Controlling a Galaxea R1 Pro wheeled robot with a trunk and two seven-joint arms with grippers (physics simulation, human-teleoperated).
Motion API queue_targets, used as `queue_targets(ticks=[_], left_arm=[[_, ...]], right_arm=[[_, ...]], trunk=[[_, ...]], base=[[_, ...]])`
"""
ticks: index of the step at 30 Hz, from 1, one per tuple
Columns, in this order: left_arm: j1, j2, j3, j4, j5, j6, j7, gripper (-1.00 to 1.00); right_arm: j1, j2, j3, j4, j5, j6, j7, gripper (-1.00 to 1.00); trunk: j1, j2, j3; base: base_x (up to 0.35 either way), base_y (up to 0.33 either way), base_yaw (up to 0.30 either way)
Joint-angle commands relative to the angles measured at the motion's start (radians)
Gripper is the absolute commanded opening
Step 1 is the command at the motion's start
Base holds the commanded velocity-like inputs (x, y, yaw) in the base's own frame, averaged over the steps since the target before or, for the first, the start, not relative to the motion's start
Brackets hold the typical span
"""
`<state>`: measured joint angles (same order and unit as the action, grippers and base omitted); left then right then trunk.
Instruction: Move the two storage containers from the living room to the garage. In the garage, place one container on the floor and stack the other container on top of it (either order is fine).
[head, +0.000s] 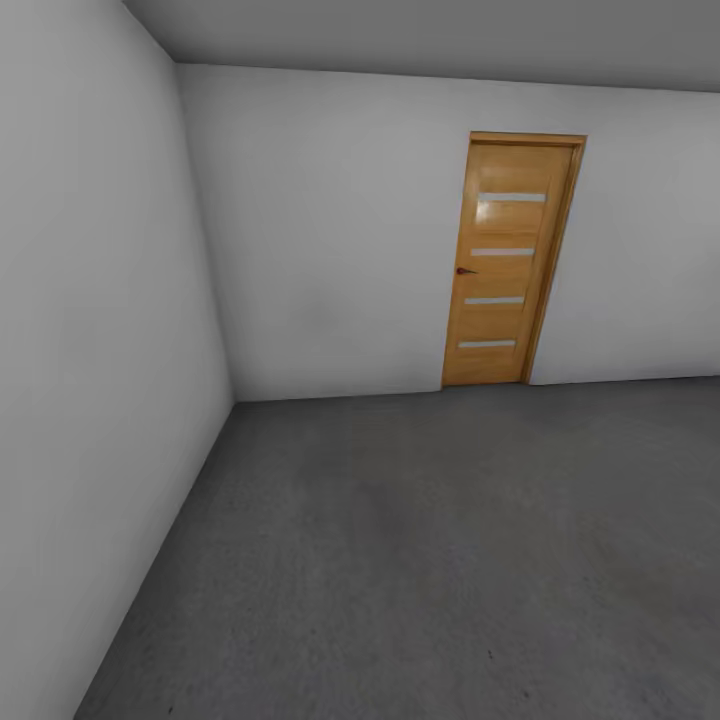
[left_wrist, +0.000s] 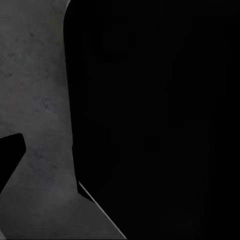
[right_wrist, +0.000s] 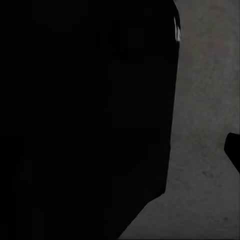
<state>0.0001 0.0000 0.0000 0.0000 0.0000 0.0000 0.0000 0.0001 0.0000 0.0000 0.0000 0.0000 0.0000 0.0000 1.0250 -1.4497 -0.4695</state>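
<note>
I face the garage's orange door (head: 510, 262), shut in the pale wall (head: 330, 230), above grey floor (head: 450, 560). Wrist views are mostly black; I cannot tell my grippers' state.

You see a matt, speckled grey concrete floor (head: 450, 560), smooth plain pale walls (head: 330, 240) with a flat painted look, and an orange wooden door (head: 510, 265), lightly glossy, set with four frosted glass slits (head: 511, 197).

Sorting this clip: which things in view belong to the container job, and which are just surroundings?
Job:
- garage floor, dark grey concrete, the drop-off surface

Surroundings:
- orange door, shut, four glass slits
- pale walls
- dark shape close to the left wrist camera, unidentifiable
</note>
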Motion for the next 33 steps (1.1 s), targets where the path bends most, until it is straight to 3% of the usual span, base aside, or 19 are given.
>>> queue_targets(ticks=[1, 7, 17, 33], left_arm=[[0.0, 0.0, 0.0, 0.0, 0.0, 0.0, 0.0, 1.0], [-0.002, -0.013, 0.01, -0.009, 0.007, -0.003, -0.002, 1.0], [-0.003, -0.019, 0.014, -0.065, 0.06, -0.032, -0.002, 1.0], [-0.003, -0.02, 0.015, -0.07, 0.063, -0.032, -0.002, 1.0]], right_arm=[[0.0, 0.0, 0.0, 0.0, 0.0, 0.0, 0.0, 1.0], [-0.002, -0.005, 0.007, -0.003, 0.009, -0.004, 0.003, 1.0], [-0.002, -0.005, 0.007, -0.002, 0.006, -0.06, -0.003, 1.0], [-0.002, -0.005, 0.002, -0.002, 0.002, -0.078, -0.003, 1.0]], trunk=[[0.0, 0.0, 0.0], [0.0, 0.0, 0.0], [0.0, 0.0, 0.0], [0.0, 0.0, 0.0]], base=[[0.0, 0.0, 0.0], [0.0, 0.0, 0.0], [0.0, 0.0, -0.006], [0.0, 0.0, -0.255]])
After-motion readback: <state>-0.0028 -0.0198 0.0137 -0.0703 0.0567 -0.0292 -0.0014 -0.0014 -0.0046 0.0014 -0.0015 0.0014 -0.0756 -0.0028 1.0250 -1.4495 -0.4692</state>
